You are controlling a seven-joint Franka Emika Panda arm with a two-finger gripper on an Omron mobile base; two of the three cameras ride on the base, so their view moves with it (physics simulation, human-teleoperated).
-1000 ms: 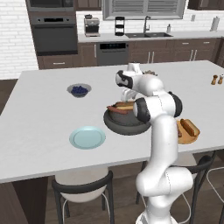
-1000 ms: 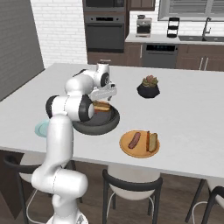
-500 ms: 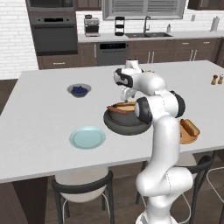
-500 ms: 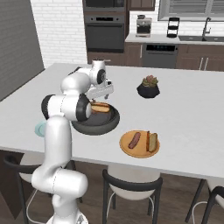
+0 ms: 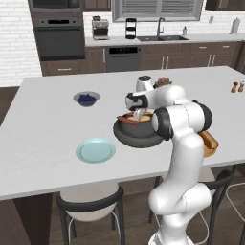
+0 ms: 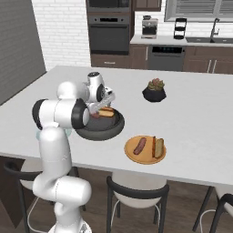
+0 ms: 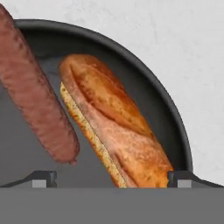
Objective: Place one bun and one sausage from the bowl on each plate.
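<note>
The dark-grey bowl (image 5: 125, 135) (image 6: 113, 129) (image 7: 154, 89) sits mid-counter with a golden bun (image 7: 114, 124) (image 6: 107, 112) and a reddish-brown sausage (image 7: 38, 94) lying side by side in it. My gripper (image 5: 138, 115) (image 6: 97, 109) (image 7: 113, 178) hangs low over the bowl, open wide, its fingertips (image 7: 43, 178) standing either side of the bun's near end without touching it. The pale blue plate (image 5: 95, 150) lies bare to the bowl's left. The orange-brown plate (image 6: 145, 150) (image 5: 210, 143) holds one sausage (image 6: 139, 145) and one bun (image 6: 158, 148).
A small bowl of blueberries (image 5: 86, 98) stands at the back left. A black plant pot (image 6: 154, 92) is behind the bowl. Two shakers (image 5: 238, 87) stand at the far right. Stools (image 5: 91, 206) line the counter's near edge.
The hand has dropped a little closer to the bowl and shifted slightly over the bun. The jaws stay open, and the food has not moved.
</note>
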